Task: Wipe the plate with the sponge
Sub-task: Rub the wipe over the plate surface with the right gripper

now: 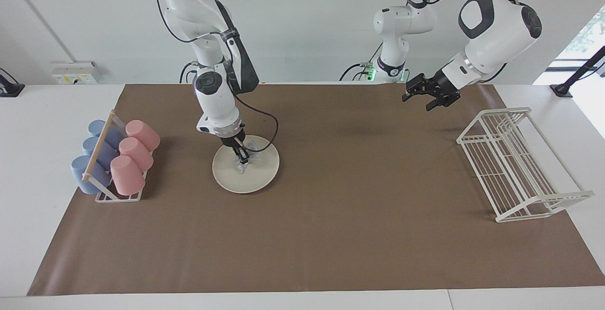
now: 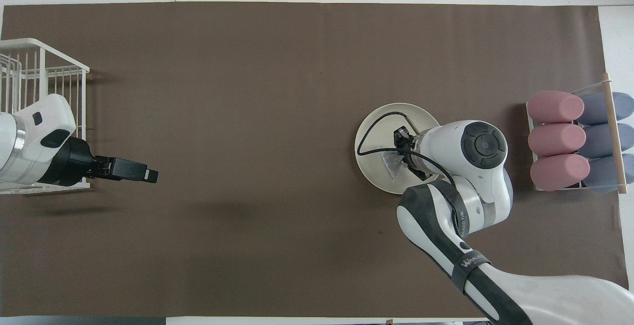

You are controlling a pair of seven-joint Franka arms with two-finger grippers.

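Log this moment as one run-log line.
stage: wiping | right gripper: shut on sponge, pressed on plate | left gripper: open, waiting above mat near dish rack

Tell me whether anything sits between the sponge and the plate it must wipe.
Nothing visible does. The right gripper is shut on the sponge, which lies directly on the plate. The left gripper waits open, over the mat.

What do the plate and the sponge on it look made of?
Plate: cream-white with a smooth matte surface and shallow rim, probably ceramic or melamine; the look alone does not settle which.
Sponge: silvery-grey and glittery with a wrinkly, irregular shape, seemingly a soft metallic-fibre or foil-mesh scrubbing pad, pinched by the right gripper against the plate.
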